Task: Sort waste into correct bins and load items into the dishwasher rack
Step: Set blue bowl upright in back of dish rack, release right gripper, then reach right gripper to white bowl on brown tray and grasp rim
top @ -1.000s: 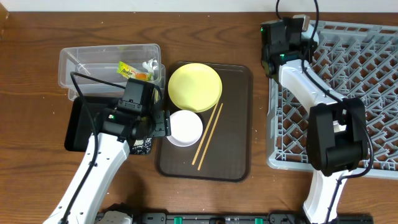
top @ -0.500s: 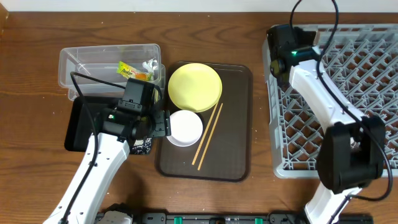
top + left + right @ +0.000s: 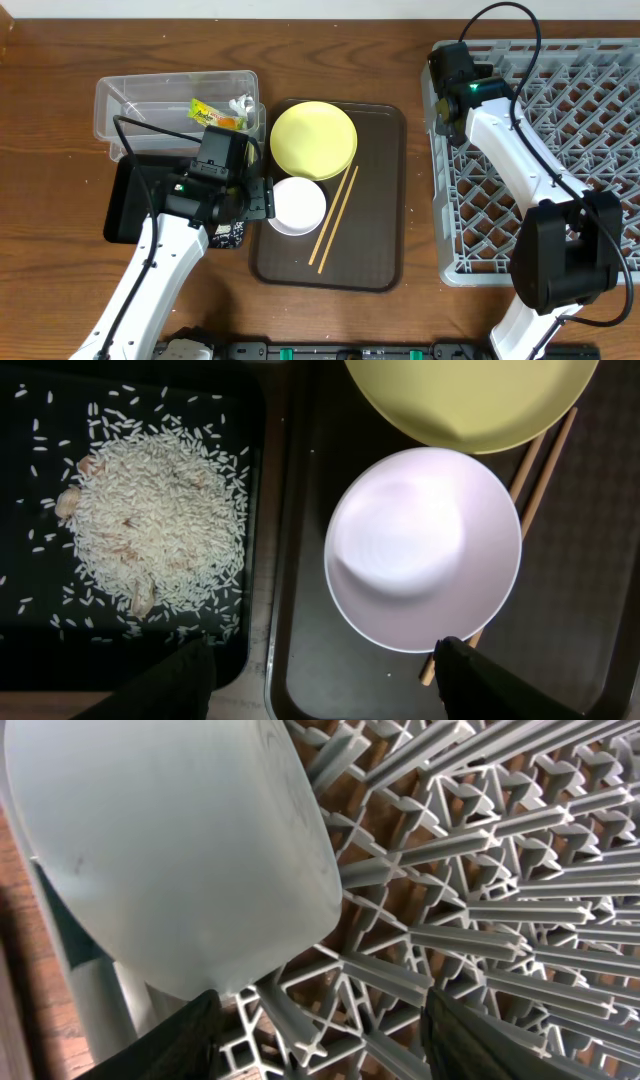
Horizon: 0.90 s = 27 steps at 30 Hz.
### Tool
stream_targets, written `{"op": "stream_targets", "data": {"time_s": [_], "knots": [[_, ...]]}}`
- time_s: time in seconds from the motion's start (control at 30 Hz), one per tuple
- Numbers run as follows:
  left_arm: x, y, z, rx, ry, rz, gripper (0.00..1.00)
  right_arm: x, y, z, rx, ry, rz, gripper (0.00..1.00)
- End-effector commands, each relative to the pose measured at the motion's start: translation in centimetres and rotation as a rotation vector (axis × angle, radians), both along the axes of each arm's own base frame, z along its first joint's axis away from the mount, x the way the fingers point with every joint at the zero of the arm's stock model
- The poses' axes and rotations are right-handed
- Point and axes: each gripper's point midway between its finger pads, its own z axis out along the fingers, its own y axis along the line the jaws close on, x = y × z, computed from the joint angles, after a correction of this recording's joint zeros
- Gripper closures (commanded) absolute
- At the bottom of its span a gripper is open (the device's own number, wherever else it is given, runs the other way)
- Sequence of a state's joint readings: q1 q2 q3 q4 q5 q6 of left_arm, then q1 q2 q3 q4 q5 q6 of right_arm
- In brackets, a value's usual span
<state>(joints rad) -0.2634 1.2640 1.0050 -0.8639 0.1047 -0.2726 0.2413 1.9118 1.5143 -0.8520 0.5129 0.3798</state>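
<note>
The clear plastic tub lies with its long axis left to right and holds the wrapper and crumpled paper. Loose rice is heaped on the black tray. The left gripper hovers spread wide and empty by the glossy white bowl. The wooden chopsticks run diagonally from near-left to far-right, beside the round yellow plate. In the far-left corner of the grey lattice rack, the smooth light blue bowl leans on edge. The right gripper is spread, gripping nothing.

Yellow plate, white bowl, grey lattice rack
</note>
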Motion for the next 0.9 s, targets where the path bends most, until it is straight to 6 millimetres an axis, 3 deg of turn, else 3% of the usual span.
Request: {"op": "stream_targets", "data": {"time_s": [0.0,0.1,0.17,0.33,0.43,0.6,0.87], "knots": [[0.1,0.2,0.3,0.005,-0.008,0.008,0.27,-0.2,0.5,1.6,0.018,-0.035,0.012,0.37],[0.1,0.2,0.3,0.005,-0.008,0.008,0.27,-0.3,0.6,3.5,0.034,-0.079,0.019,0.28],[0.1,0.2,0.3,0.006,-0.008,0.008,0.27,-0.3,1.8,5.0,0.091,-0.098,0.094,0.27],[0.0,0.6,0.2,0.025,-0.002,0.015,0.27,-0.8,9.5,8.1,0.395,-0.131,0.449,0.25],[-0.1,2.1,0.0,0.087,0.003,0.093,0.27,-2.1,13.5,8.9,0.55,-0.112,0.604,0.25],[-1.1,5.7,-0.3,0.175,0.043,0.285,0.27,-5.6,18.0,7.7,0.667,0.014,0.709,0.25],[-1.8,11.0,-0.4,0.172,0.089,0.497,0.26,-10.8,24.3,3.3,0.669,0.222,0.809,0.26]]}}
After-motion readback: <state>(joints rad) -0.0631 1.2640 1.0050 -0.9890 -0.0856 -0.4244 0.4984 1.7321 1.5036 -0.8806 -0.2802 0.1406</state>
